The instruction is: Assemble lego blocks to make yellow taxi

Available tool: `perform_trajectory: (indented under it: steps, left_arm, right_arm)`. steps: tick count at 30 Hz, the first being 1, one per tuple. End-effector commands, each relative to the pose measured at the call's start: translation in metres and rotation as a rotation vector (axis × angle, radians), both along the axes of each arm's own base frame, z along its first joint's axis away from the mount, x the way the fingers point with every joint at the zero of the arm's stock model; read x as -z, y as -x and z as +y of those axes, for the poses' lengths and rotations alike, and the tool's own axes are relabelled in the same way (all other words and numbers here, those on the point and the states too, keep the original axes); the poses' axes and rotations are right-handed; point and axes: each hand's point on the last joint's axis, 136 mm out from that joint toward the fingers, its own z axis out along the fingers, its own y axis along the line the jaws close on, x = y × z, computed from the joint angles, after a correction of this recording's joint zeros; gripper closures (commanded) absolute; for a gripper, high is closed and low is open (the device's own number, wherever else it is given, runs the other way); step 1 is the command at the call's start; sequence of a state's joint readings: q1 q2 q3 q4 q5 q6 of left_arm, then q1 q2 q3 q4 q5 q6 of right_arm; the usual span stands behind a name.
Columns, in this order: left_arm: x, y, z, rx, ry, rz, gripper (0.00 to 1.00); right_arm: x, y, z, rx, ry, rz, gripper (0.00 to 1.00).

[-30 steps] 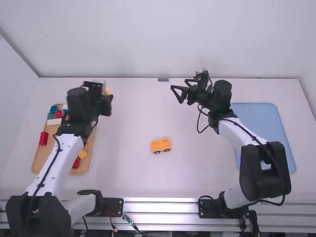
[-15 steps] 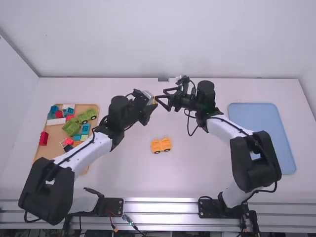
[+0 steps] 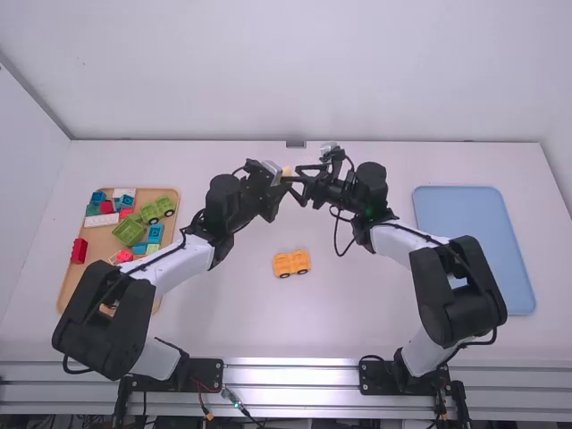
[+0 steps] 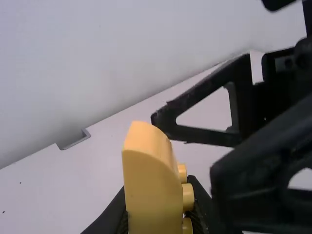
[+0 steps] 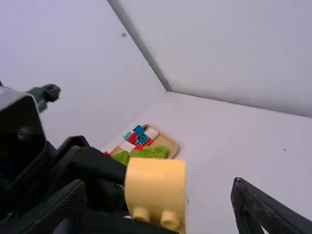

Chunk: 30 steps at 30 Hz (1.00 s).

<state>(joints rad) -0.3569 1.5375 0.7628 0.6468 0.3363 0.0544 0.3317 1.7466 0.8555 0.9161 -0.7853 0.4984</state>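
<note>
Left gripper: the left gripper [image 3: 280,181] is up above the surface [image 3: 214,313], just left of the upper middle of the high view, its fingers clamped on the curved yellow block.
Curved yellow block: I see the curved yellow block [image 3: 287,171] held in the air between the two arms, upper middle of the high view; its round studs [image 4: 187,196] show plainly in the left wrist view.
Right gripper: the right gripper [image 3: 294,175] meets it from the right side, fingers spread apart, with the block in the space between them.
Yellow wheeled piece: the yellow wheeled piece [image 3: 291,263] sits on the surface near the middle of the frame, lower than both grippers, its black wheels toward the bottom.
Tan tray: over at the left of the frame, the tan tray [image 3: 73,288] holds a green wheeled piece [image 3: 158,211], a green block [image 3: 130,231], a long white block [image 3: 101,221] and some blue and red ones.
Red block: one red block [image 3: 79,251] is at that tray's left edge.
Blue tray: the blue tray [image 3: 474,214] lies at the right of the frame, partly behind the right arm.
</note>
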Motion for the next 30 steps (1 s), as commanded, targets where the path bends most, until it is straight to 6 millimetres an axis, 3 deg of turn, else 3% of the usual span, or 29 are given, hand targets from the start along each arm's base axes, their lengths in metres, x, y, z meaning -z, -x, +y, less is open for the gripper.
perform_trajectory:
  steps: [1, 8, 18, 24, 27, 30]
  left_arm:
    - [0.008, 0.003, -0.005, 0.004, 0.012, 0.026, 0.98]
    - [0.011, 0.012, -0.021, 0.043, -0.013, 0.025, 0.98]
    - [0.008, 0.01, -0.021, 0.009, -0.022, 0.004, 0.98]
    - [0.009, 0.007, -0.018, -0.015, -0.029, -0.001, 0.98]
    - [0.008, 0.007, -0.018, -0.015, -0.029, -0.001, 0.84]
    - [0.008, 0.007, -0.018, -0.016, -0.029, -0.002, 0.83]
  right_arm:
    - [0.005, -0.001, 0.004, 0.019, -0.001, 0.025, 0.22]
    - [0.007, -0.003, 0.005, 0.039, 0.003, 0.03, 0.26]
    - [0.013, -0.002, 0.004, 0.038, 0.014, 0.057, 0.57]
    - [0.013, -0.002, 0.004, 0.039, 0.014, 0.057, 0.64]
    - [0.013, -0.002, 0.004, 0.039, 0.014, 0.058, 0.75]
    - [0.013, -0.001, 0.007, 0.032, 0.014, 0.058, 0.76]
